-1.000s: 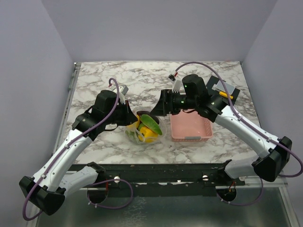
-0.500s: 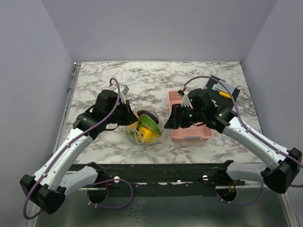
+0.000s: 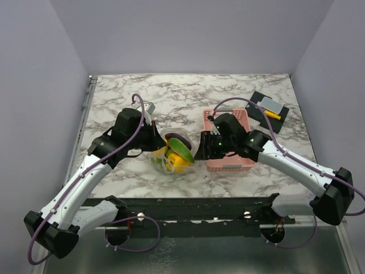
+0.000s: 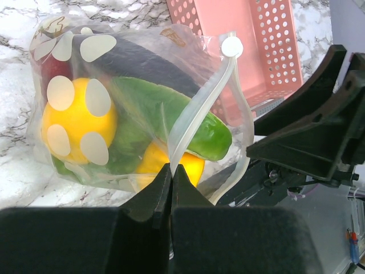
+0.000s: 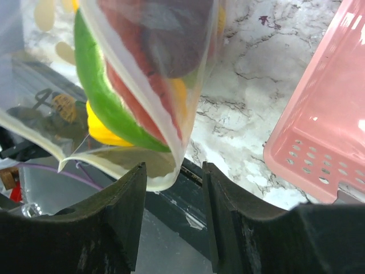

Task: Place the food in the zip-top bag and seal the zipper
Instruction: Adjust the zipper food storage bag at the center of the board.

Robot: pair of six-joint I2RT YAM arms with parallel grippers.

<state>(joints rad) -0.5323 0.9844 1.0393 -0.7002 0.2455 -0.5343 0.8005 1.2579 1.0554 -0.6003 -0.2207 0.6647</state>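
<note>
Top view: bag (image 3: 174,154) stuffed with food (image 3: 180,149) lies between both hands, left of basket (image 3: 219,164). Right hand (image 3: 198,149) is just right of it.
Left wrist: left hand (image 4: 171,171) is pressed together, pinching zipper (image 4: 199,97). The strip runs away to the far right, mouth gaping.
Right wrist: right hand (image 5: 174,170) is spread around the bag's edge, not clamped. It probably takes that free end next.

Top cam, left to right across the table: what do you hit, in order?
left claw → zip-top bag holding toy food → right claw → pink perforated basket → black mat
</note>
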